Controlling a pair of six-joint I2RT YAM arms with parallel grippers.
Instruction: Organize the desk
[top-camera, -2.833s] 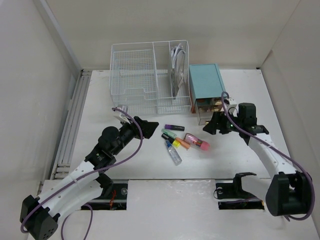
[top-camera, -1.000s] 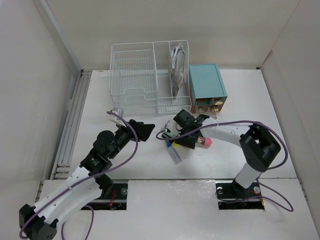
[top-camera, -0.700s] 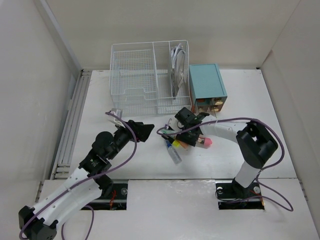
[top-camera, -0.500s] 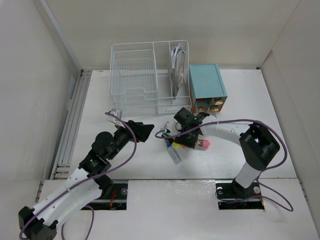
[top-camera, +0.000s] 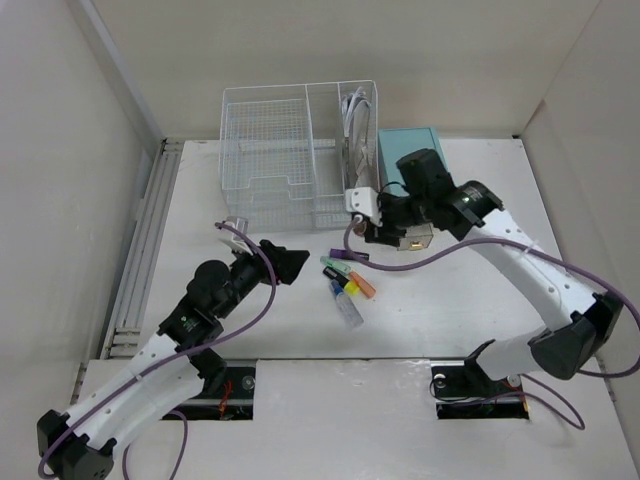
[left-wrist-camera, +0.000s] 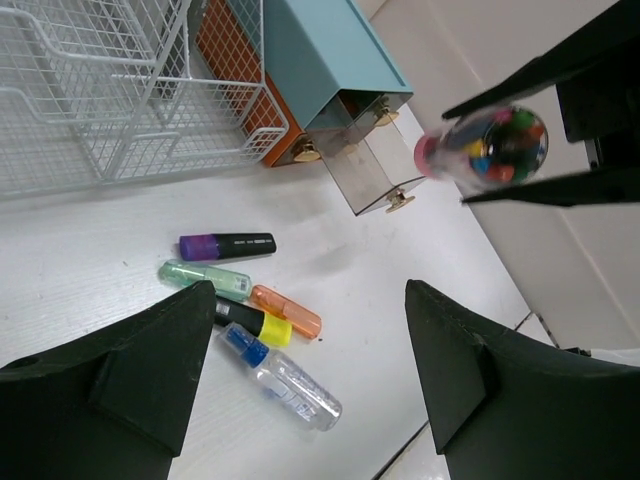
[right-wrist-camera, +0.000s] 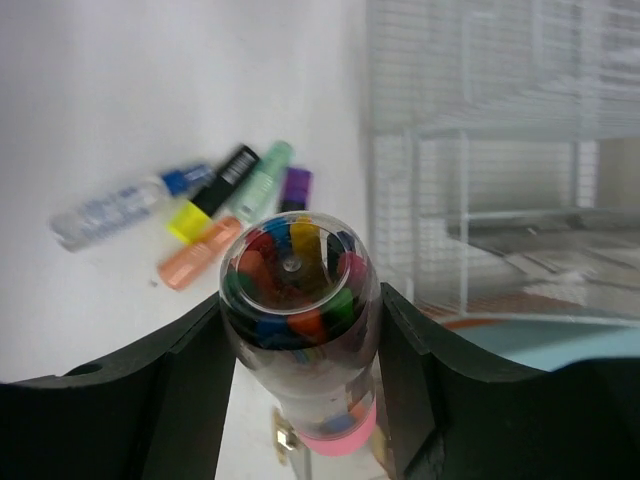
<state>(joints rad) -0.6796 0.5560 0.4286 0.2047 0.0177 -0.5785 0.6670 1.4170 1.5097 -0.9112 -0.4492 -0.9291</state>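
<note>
Lifted off the white surface beneath both arms, the pen tube hangs pinched in the right pincer, left pincer spread idle; I'd carry it level into the open drawer.

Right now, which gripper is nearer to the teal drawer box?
Right. The right gripper, shut on a clear tube, hovers just in front of the teal drawer box; the left gripper sits open farther left, beyond the markers.
</note>
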